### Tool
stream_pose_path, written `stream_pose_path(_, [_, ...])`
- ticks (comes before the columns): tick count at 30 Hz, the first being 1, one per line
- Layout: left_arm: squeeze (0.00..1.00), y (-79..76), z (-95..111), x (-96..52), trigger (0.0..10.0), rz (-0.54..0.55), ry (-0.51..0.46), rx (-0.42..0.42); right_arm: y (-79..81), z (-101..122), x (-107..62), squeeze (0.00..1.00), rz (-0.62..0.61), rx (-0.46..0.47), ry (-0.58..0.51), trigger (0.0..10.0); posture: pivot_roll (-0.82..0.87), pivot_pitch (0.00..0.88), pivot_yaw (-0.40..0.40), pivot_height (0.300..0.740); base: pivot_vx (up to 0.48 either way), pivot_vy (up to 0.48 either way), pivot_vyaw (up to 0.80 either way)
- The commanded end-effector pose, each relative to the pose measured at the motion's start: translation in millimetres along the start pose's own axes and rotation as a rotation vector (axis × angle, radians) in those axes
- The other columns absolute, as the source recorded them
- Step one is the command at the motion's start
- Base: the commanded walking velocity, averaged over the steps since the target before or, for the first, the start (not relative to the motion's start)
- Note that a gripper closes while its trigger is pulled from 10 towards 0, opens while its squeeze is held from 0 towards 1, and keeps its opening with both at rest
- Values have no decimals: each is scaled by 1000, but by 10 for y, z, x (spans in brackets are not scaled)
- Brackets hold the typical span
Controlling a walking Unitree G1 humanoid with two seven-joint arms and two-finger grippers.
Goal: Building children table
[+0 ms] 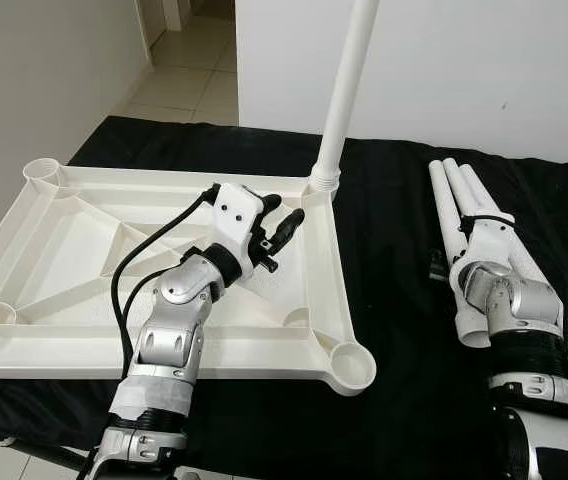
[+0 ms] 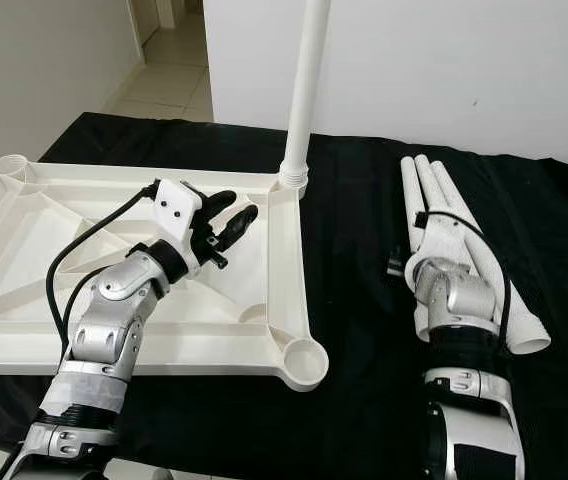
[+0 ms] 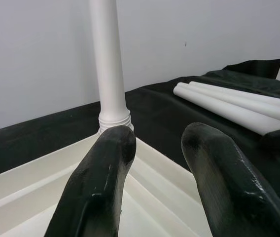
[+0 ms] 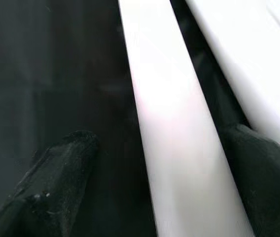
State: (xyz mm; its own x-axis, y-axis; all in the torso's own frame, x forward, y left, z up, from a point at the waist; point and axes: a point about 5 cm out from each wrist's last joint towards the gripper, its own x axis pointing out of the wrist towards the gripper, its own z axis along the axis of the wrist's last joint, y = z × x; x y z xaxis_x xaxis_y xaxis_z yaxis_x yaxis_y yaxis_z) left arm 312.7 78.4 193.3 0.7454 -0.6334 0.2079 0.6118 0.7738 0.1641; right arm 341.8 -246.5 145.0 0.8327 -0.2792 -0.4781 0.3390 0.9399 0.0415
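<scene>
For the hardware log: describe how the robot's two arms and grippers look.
Both arms are silver metal with rounded joints and black bands near the base. The left gripper has a white housing, two long glossy black fingers and a black cable looping back along the arm. The right gripper has matching black fingers and a thin black cable.

In the right wrist view, the right end effector [image 4: 155, 197] had its two black fingers [image 4: 56, 182] spread to either side of a white table leg [image 4: 179, 148]. The leg ran lengthwise between them over a black cloth [image 4: 46, 64]. A second white leg [image 4: 238, 59] lay just beside the first, with a dark gap between them.
</scene>
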Motion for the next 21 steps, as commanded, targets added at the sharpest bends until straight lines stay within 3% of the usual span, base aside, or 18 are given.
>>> stream_pose_path(1, [0, 34, 4, 15, 10000, 96, -2, -18, 6, -128, 27, 0, 16, 49, 59, 10000, -40, 27, -19, 740, 0, 0, 0])
stream_pose_path(10, [0, 27, 5, 28, 10000, 93, -3, -22, 94, -245, 34, 0, 132, 0, 140, 10000, -48, 23, -18, 740, 0, 0, 0])
stream_pose_path(11, [0, 21, 9, 34, 10000, 92, -6, -24, 112, -253, 32, 0, 152, 23, 155, 0, -50, 21, -19, 740, 0, 0, 0])
stream_pose_path(21, [0, 3, 19, 45, 10000, 94, -14, -30, 187, -222, 20, 0, 252, 84, 163, 0, -49, 16, -24, 740, 0, 0, 0])
